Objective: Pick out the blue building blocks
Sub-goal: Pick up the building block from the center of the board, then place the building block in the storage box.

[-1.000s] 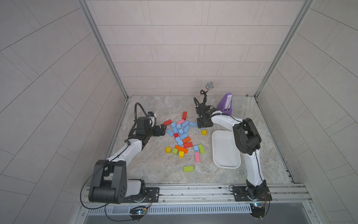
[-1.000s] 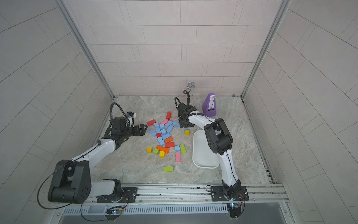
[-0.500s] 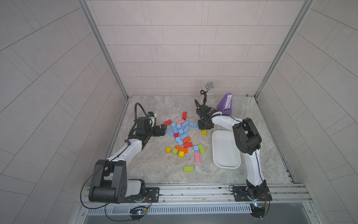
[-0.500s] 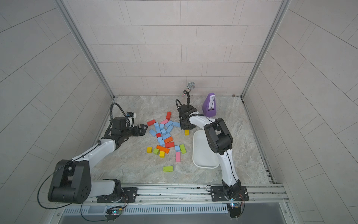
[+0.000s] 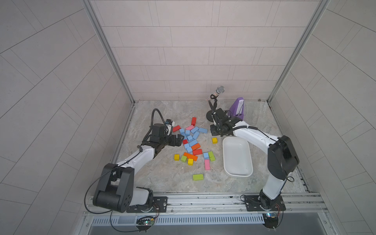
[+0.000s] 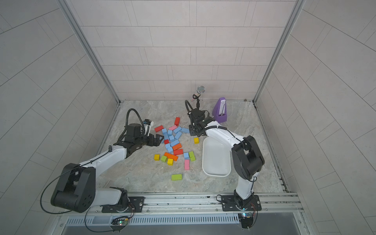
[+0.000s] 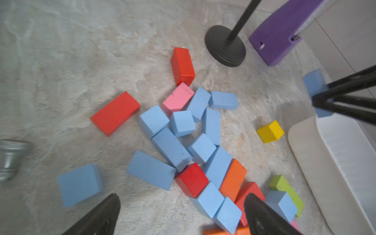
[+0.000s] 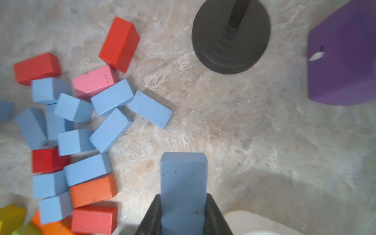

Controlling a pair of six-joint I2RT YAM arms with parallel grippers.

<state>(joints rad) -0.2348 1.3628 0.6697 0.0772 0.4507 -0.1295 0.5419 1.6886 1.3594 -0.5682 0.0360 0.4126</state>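
Several blue building blocks [image 5: 190, 138] [image 6: 172, 138] lie jumbled with other coloured blocks mid-floor, also seen in the left wrist view [image 7: 171, 146] and right wrist view [image 8: 110, 130]. My right gripper [image 5: 215, 131] [image 6: 193, 131] [image 8: 183, 203] is shut on one oblong blue block [image 8: 183, 179], which sticks out past the fingertips. The left wrist view shows that held block [image 7: 314, 85] just beyond the tray's far end. My left gripper [image 5: 179, 139] [image 6: 157, 140] [image 7: 182, 198] is open at the pile's left edge, holding nothing.
An empty white tray [image 5: 237, 156] [image 6: 215, 158] lies right of the pile. A microphone stand [image 5: 210, 118] and a purple metronome [image 5: 238, 106] stand at the back. Red, orange, pink, yellow [image 5: 214, 140] and green [image 5: 198, 177] blocks are scattered around.
My right gripper has shut on a blue block and edged slightly toward the tray. The left arm has reached slightly further toward the pile.
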